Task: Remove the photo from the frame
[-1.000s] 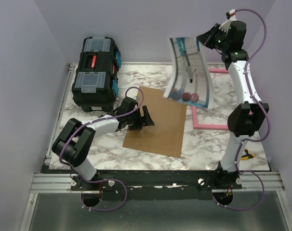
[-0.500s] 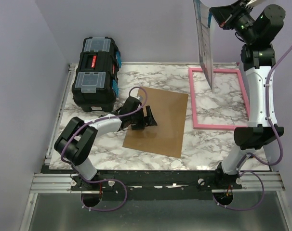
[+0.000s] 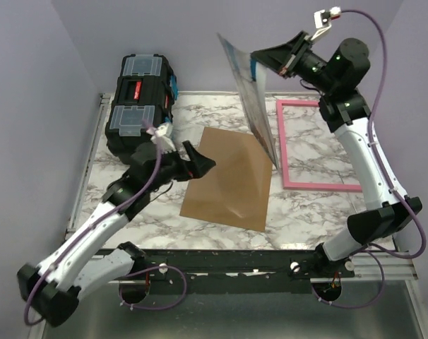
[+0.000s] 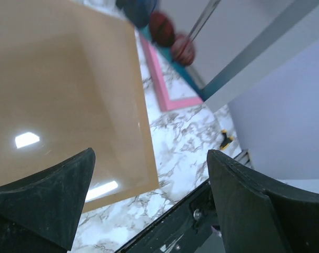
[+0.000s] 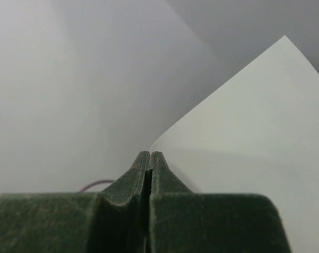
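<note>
The photo point(image 3: 251, 99) hangs in the air, tilted, its lower corner above the gap between the brown backing board point(image 3: 232, 180) and the pink frame point(image 3: 320, 186). My right gripper point(image 3: 255, 61) is shut on its top edge. In the right wrist view the gripper point(image 5: 150, 154) pinches the photo's white back point(image 5: 254, 147). The frame lies flat at the right with marble showing through it. My left gripper point(image 3: 203, 161) is open and holds nothing, raised over the board's left edge. In the left wrist view the gripper point(image 4: 149, 200) looks down on the board point(image 4: 59, 95), the frame point(image 4: 159, 87) and the photo's red balls point(image 4: 183, 48).
A black toolbox point(image 3: 140, 106) stands at the back left of the marble table point(image 3: 306, 212). A small yellow-and-black object point(image 4: 225, 139) lies near the table's front right edge. Purple walls close in the back and both sides.
My right arm has swung the photo up and leftward. My left arm has lifted off the backing board and pulled back, its gripper opening slightly wider.
</note>
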Controlling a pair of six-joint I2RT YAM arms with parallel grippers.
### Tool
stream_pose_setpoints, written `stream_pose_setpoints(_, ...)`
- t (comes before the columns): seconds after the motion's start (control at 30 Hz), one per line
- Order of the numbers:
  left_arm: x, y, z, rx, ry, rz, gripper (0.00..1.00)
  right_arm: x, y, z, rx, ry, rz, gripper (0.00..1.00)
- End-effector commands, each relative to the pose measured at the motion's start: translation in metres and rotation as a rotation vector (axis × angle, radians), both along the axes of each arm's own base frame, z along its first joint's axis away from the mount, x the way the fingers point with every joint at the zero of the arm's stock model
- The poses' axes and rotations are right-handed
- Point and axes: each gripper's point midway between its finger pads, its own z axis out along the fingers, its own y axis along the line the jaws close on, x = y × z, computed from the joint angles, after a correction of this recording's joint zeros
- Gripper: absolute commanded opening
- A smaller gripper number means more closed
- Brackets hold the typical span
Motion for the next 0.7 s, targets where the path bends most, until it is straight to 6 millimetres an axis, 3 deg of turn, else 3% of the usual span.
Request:
stream_pose_setpoints(0.0, -0.032, 0.076, 0.043, 0.04, -0.137, 0.218, 0.91, -0.063, 0.029, 0.029, 0.157, 0.023, 0.156, 0.01)
stream_pose_setpoints(0.07, -0.048, 0.101, 0.063, 0.029, -0.208, 0.277, 0.93, -0.081, 0.028, 0.034, 0.255, 0.041, 0.23, 0.01)
stream_pose_setpoints(0.13, -0.061, 0.121, 0.075, 0.038, -0.25, 0.323, 0.94, -0.086, 0.027, 0.029, 0.307, 0.085, 0.256, 0.01)
stream_pose_setpoints(0.27, -0.073, 0.138, 0.074, 0.07, -0.259, 0.354, 0.95, -0.06, 0.016, -0.019, 0.345, 0.229, 0.174, 0.01)
stream_pose_setpoints(0.37, -0.075, 0.135, 0.065, 0.059, -0.239, 0.339, 0.94, -0.031, -0.007, -0.073, 0.377, 0.345, 0.083, 0.01)
stream_pose_setpoints(0.53, -0.076, 0.122, 0.049, 0.036, -0.201, 0.288, 0.94, 0.013, -0.043, -0.199, 0.269, 0.516, -0.125, 0.01)
stream_pose_setpoints(0.67, -0.074, 0.112, 0.036, 0.027, -0.17, 0.256, 0.94, 0.032, -0.065, -0.285, 0.131, 0.557, -0.228, 0.0)
